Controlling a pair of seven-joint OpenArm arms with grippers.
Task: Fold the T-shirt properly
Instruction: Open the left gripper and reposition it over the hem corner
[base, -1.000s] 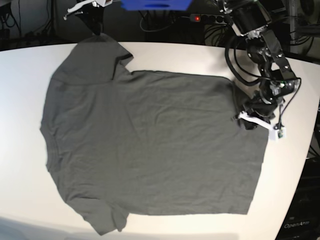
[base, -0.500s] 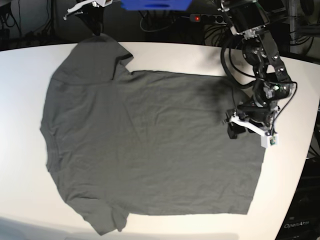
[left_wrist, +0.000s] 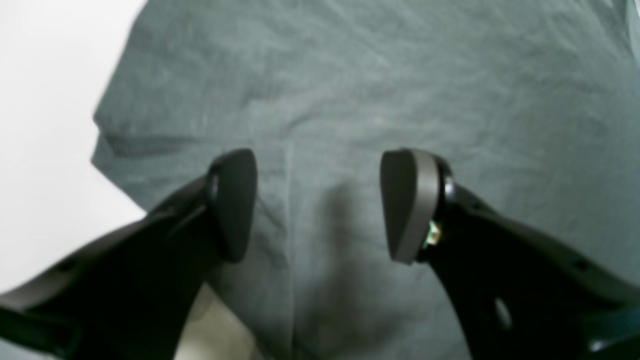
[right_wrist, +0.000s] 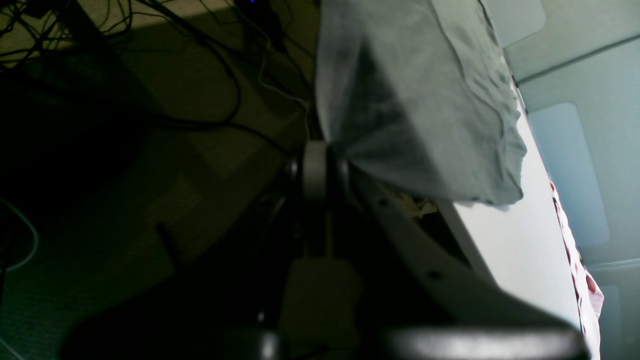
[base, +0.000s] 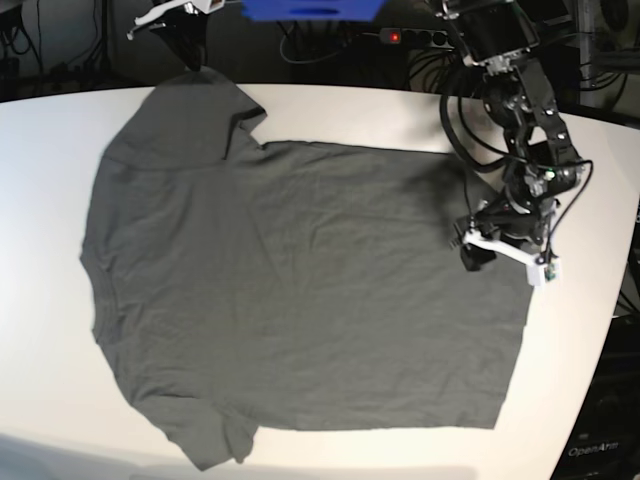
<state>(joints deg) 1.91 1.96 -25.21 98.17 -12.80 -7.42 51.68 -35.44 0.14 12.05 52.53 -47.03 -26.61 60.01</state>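
Grey and wrinkled, the T-shirt (base: 300, 290) lies spread nearly flat across the white table (base: 40, 330), one sleeve draped over the far edge, and by my judgement no fold is made yet, so the whole job is left. My left pincer (left_wrist: 320, 205) hangs with its jaws wide and empty over the hem end of the shirt, while my right pincer (right_wrist: 320, 170) is clamped shut on that overhanging sleeve. Smallest of all, faint lettering at the base view's lower right corner is too small to read with confidence.

"OpenArm" on dark base (base: 600, 450), bottom right
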